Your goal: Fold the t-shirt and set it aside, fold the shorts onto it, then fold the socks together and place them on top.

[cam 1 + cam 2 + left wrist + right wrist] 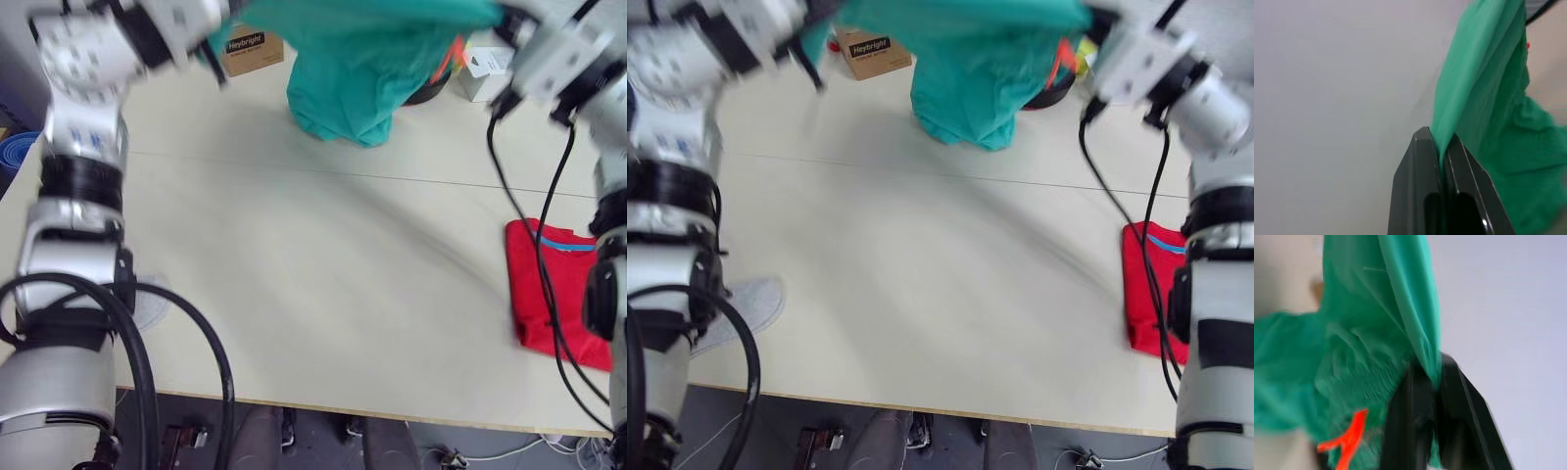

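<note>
Shorts lifted between both my hands, shirt already folded aside.

My left hand (1442, 161) and right hand (1432, 377) are each clamped on an edge of the shorts (358, 69), hanging above the far bench (313, 284). The t-shirt (549, 294) lies folded at my right. A thin pinch could slip, dropping one side and bunching the cloth; the dangling orange drawstring (1347, 435) may snag.

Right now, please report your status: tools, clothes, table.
Left tool and right tool both shut on shorts, lifted over the table's far side. Folded t-shirt lies at right edge. Sock near left edge.
</note>
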You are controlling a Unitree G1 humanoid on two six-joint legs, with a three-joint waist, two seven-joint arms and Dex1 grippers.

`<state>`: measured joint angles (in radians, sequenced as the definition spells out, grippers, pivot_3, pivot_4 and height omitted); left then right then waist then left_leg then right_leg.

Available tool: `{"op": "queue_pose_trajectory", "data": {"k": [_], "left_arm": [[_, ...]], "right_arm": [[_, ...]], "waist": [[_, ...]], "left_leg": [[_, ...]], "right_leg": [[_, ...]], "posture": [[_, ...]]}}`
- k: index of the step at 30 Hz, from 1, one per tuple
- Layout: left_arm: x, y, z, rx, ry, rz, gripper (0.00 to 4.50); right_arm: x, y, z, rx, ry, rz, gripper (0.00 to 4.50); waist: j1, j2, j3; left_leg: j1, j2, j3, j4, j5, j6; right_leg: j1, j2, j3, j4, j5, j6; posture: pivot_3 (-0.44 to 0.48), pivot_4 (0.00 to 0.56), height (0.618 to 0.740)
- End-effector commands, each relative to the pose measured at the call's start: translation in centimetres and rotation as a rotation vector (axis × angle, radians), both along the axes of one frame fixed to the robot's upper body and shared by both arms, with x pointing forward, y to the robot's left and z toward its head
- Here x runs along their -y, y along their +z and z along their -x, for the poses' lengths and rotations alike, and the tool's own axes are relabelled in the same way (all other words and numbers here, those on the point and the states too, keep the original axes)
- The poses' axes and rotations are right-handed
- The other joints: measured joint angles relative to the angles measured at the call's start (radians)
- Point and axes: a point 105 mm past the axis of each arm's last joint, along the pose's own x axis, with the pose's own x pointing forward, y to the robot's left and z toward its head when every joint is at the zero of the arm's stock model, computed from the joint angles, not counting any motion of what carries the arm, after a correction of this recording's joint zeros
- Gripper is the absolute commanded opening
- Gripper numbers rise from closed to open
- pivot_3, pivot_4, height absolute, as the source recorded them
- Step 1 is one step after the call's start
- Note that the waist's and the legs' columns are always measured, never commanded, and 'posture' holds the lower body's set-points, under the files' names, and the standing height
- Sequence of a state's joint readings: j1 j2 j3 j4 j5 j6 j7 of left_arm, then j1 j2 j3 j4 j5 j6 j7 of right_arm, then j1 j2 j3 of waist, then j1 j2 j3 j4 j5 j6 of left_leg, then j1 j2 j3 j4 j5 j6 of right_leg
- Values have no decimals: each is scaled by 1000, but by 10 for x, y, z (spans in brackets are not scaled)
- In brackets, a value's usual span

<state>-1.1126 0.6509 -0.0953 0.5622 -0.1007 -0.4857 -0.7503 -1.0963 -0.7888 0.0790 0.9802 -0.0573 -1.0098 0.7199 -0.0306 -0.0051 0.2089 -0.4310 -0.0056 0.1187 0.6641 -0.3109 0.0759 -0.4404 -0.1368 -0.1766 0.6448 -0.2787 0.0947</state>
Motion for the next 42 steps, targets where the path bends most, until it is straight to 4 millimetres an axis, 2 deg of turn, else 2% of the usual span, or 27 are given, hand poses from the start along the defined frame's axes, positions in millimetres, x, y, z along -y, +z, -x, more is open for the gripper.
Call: {"op": "queue_pose_trajectory", "data": {"k": [1, 2, 4, 6, 8, 10, 11, 13, 14, 15, 16, 17, 18, 19, 20, 21, 24, 26, 29, 34, 37, 40, 41, 42], "left_arm": [[-14, -35, 45, -175, -96, -44, 18], [-11, -63, 60, -307, -141, -104, 18], [-8, -100, 89, -512, -226, -193, 18], [-10, -126, 115, -723, -294, -234, 18], [-14, -150, 134, -960, -303, -236, 18], [-20, -174, 154, -1140, -308, -270, 18], [-23, -182, 163, -1229, -304, -279, 18], [-28, -193, 178, -1347, -307, -302, 18], [-30, -197, 184, -1392, -306, -308, 18], [-29, -199, 190, -1443, -315, -294, 18], [-28, -199, 195, -1484, -328, -279, 18], [-26, -200, 199, -1513, -339, -253, 18], [-24, -200, 200, -1514, -343, -241, 18], [-23, -200, 200, -1509, -341, -234, 18], [-22, -202, 195, -1456, -327, -236, 18], [-22, -202, 189, -1405, -312, -236, 18], [-19, -198, 173, -1242, -297, -203, 18], [-21, -188, 161, -1184, -295, -136, 18], [-28, -183, 150, -1129, -253, -101, 633], [-39, -190, 146, -1106, -217, -145, 2188], [-36, -182, 142, -1092, -230, -114, 3096], [-33, -179, 146, -1081, -266, -137, 4032], [-33, -180, 149, -1095, -283, -155, 4032], [-33, -185, 151, -1099, -267, -198, 4273]], "right_arm": [[29, -67, 31, -320, 80, 55, 0], [29, -93, 44, -439, 132, 84, 0], [31, -121, 65, -575, 189, 132, 0], [38, -138, 78, -666, 190, 156, 0], [44, -149, 88, -712, 187, 177, 0], [49, -163, 101, -807, 191, 192, 0], [53, -169, 108, -876, 195, 182, 0], [55, -174, 117, -945, 204, 179, 0], [56, -175, 122, -981, 211, 167, 0], [56, -176, 126, -1018, 218, 155, 0], [56, -176, 130, -1040, 221, 149, 0], [57, -178, 134, -1093, 218, 126, 0], [58, -180, 137, -1133, 205, 113, 0], [59, -181, 138, -1160, 195, 103, 0], [61, -183, 139, -1169, 179, 112, 0], [61, -183, 139, -1159, 172, 116, 0], [57, -180, 137, -1129, 169, 118, 0], [53, -177, 136, -1110, 179, 109, 0], [49, -174, 137, -1087, 192, 85, 0], [49, -176, 140, -1124, 175, 49, 0], [50, -176, 140, -1133, 158, 29, 0], [51, -176, 140, -1131, 150, 12, 0], [51, -176, 140, -1131, 149, 11, 0], [52, -178, 141, -1134, 148, 9, 0]], "waist": [[1, 0, 0], [2, 1, 1], [5, 5, 3], [13, 12, 8], [22, 15, 9], [28, 17, 11], [31, 19, 12], [32, 22, 10], [29, 17, 10], [25, 8, 10], [27, -2, 10], [29, 1, 9], [28, 2, 9], [26, 3, 9], [25, 3, 9], [24, 3, 8], [27, 3, 8], [28, 3, 8], [27, 2, 8], [26, 1, 8], [27, 1, 8], [27, 1, 8], [27, 1, 8], [27, 1, 8]], "left_leg": [[0, 0, -2, 1, -1, 1], [1, 0, -4, 2, -1, 1], [7, 0, -12, 3, -2, 2], [7, 0, -15, 6, -3, 1], [6, 0, -11, 18, -3, 2], [20, 0, -12, 19, 3, 3], [32, 0, -14, 17, 0, -4], [44, 2, -18, 14, -2, -1], [44, 1, -18, 9, -1, -1], [46, 0, -7, 0, 3, -2], [54, -1, 3, -2, 7, -6], [60, -5, 10, -1, 10, -10], [60, -4, 5, -2, 16, -26], [58, -2, 1, -1, 19, -29], [58, 1, -2, 0, 19, -30], [59, 3, -5, 0, 18, -31], [58, 7, -7, -3, 17, -36], [57, 10, -8, -2, 17, -37], [57, 11, -8, -2, 17, -36], [57, 11, -7, -2, 16, -36], [56, 11, -7, -2, 14, -38], [56, 11, -7, -2, 13, -40], [56, 11, -7, -2, 13, -40], [56, 11, -7, -2, 13, -40]], "right_leg": [[3, 0, 0, -2, 0, 0], [7, 0, 1, -4, 0, 0], [19, 1, 6, -8, 0, 0], [28, 4, 11, -20, -1, 1], [42, 4, 16, -39, -8, 10], [61, 3, 17, -49, -7, 12], [71, 1, 18, -53, -5, 9], [85, 1, 24, -54, -6, 4], [85, 7, 46, -40, -8, -1], [78, 9, 78, -10, -25, -16], [71, 8, 99, -1, -40, -21], [69, 4, 115, 2, -60, -5], [67, 4, 113, 2, -64, -11], [65, 5, 108, 6, -65, -15], [66, 7, 104, 9, -64, -14], [67, 9, 101, 10, -59, -6], [67, 16, 98, 9, -60, -7], [67, 19, 98, 9, -60, -7], [67, 20, 98, 9, -59, -7], [67, 20, 99, 8, -58, -6], [67, 20, 100, 8, -58, -6], [67, 20, 100, 8, -58, -6], [67, 20, 100, 8, -58, -6], [67, 20, 99, 8, -58, -6]], "posture": [[0, 150, 740], [0, 150, 740], [0, 150, 740], [0, 150, 740], [0, 150, 740], [0, 150, 740], [0, 150, 740], [0, 150, 740], [0, 150, 740], [0, 150, 740], [0, 150, 740], [0, 150, 740], [0, 150, 740], [0, 150, 740], [0, 150, 740], [0, 150, 740], [0, 150, 740], [0, 150, 740], [0, 150, 740], [0, 150, 740], [0, 150, 740], [0, 150, 740], [0, 150, 740], [0, 150, 740]]}}
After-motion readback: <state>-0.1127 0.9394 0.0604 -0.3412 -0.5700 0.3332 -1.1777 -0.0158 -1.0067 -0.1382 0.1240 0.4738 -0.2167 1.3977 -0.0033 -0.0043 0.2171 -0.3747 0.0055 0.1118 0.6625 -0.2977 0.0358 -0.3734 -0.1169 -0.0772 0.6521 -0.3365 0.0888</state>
